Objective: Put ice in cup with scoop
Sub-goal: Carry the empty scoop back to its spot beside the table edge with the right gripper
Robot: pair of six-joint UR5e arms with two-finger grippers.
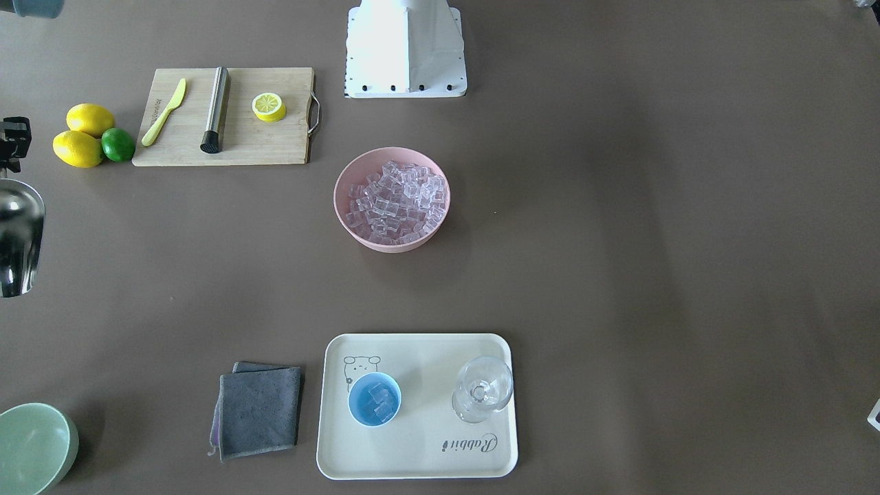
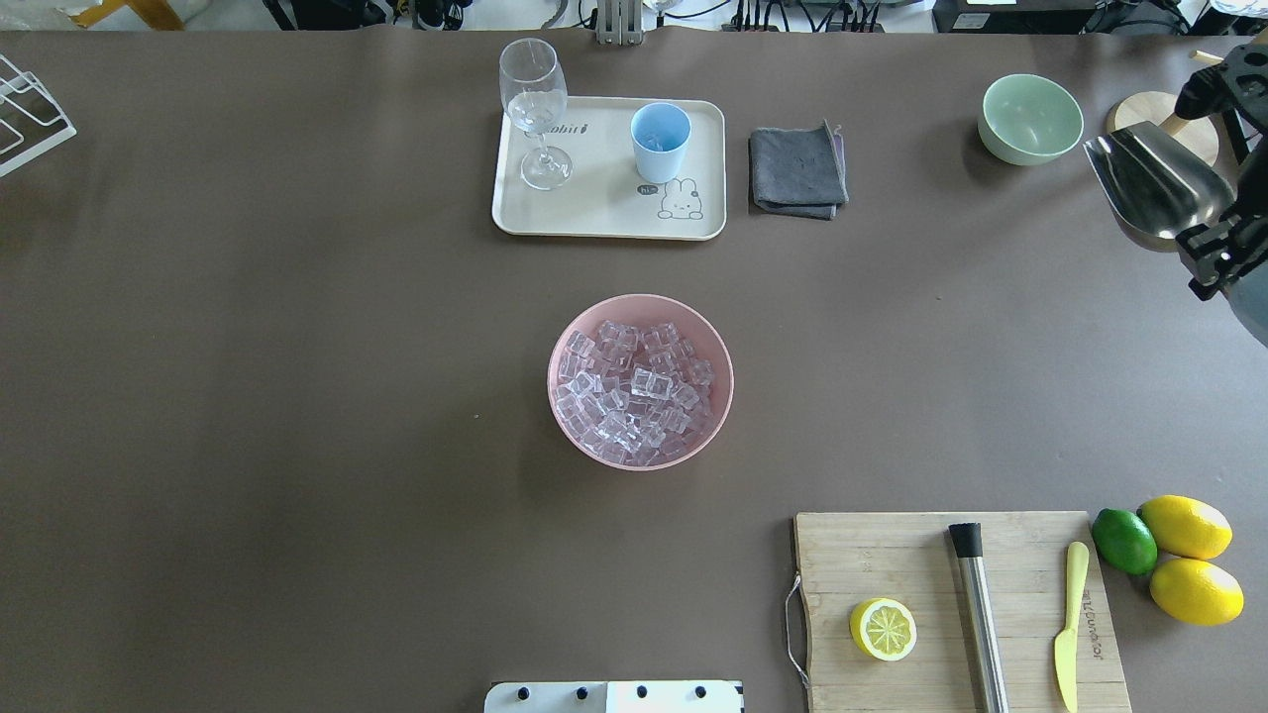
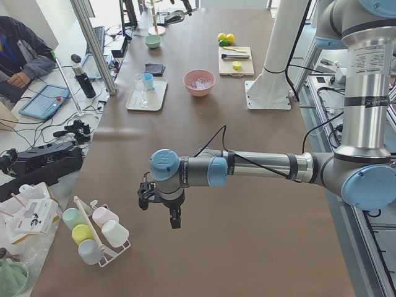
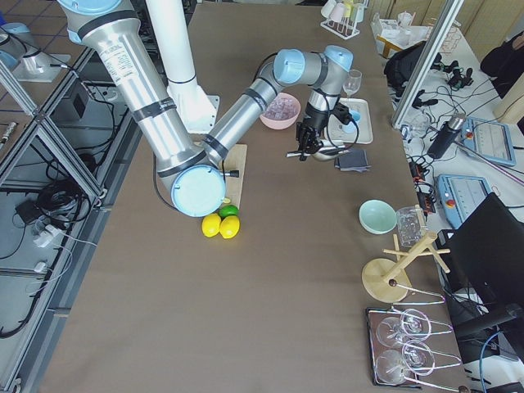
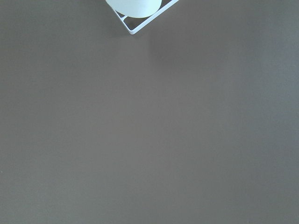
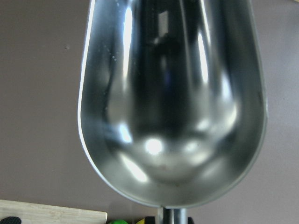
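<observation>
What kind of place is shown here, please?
Probably a robotics laboratory staged as a drinks counter: a grey-and-blue robot arm over the brown table, an operator's bench crowded with cables and tablets, and a pink bowl of clear ice cubes.

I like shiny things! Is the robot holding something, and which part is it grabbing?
Yes. Its right hand holds the scoop by the short handle at the back. The scoop is empty.

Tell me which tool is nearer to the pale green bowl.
Right. The right tool, holding the scoop, is close to the green bowl; the left tool is far off on the opposite side, by the mug rack.
</observation>
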